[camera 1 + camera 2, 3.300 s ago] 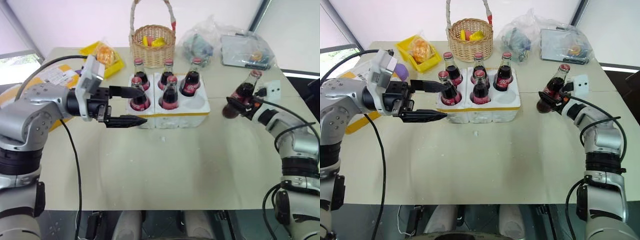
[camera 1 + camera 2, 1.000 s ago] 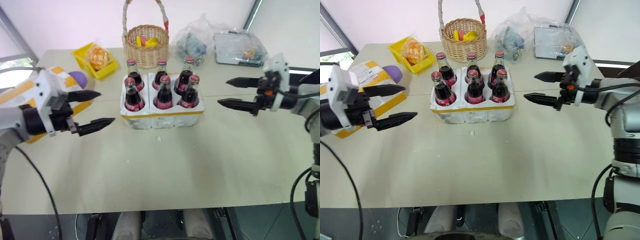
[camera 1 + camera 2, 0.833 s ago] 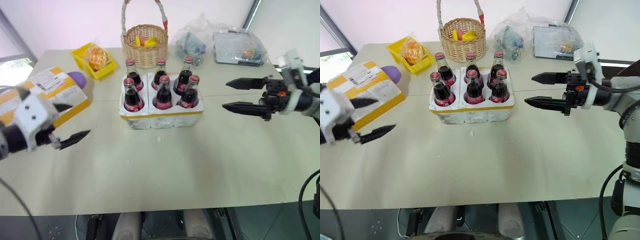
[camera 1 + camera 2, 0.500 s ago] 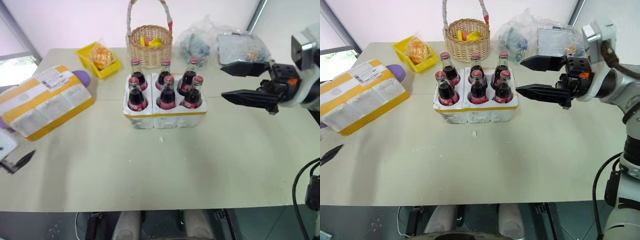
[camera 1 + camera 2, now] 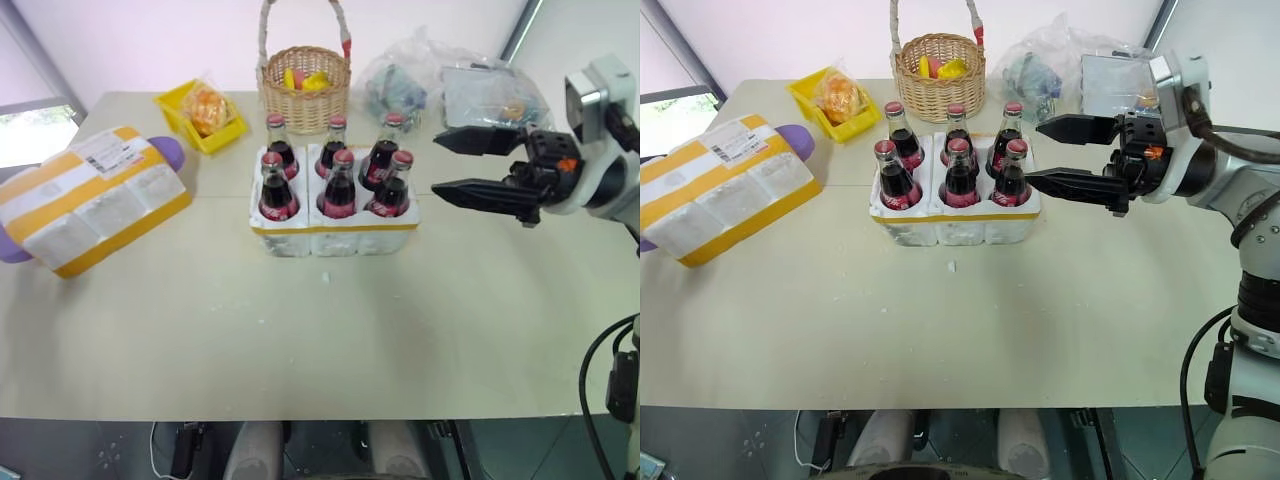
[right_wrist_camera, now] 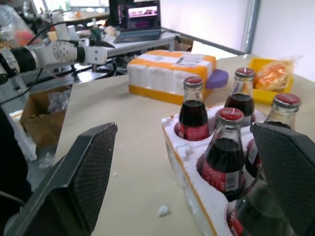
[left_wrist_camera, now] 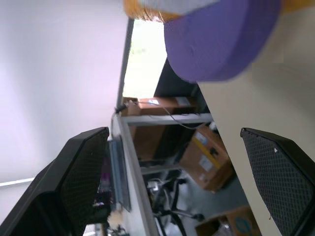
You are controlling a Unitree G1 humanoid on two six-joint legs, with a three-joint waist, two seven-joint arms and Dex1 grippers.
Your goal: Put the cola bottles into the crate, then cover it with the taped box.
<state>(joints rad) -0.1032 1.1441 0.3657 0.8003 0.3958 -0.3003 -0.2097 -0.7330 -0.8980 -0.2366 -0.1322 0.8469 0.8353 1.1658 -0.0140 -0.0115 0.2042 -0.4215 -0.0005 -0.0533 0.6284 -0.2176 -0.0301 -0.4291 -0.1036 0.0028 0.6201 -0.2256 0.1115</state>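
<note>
You've got six glossy dark glass cola bottles (image 5: 338,189) sitting in a rough, crumbly white styrofoam crate (image 5: 335,231), plus a woven wicker basket (image 5: 304,85) on the matt beige table (image 5: 330,340).

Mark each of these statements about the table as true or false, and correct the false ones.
1. All six cola bottles stand in the crate. True.
2. The taped box already covers the crate. False: it lies on the table off to the crate's left.
3. The right gripper holds a bottle. False: its jaws are open and empty, beside the crate.
4. A wicker basket stands behind the crate. True.
5. The left gripper is open. True.
</note>
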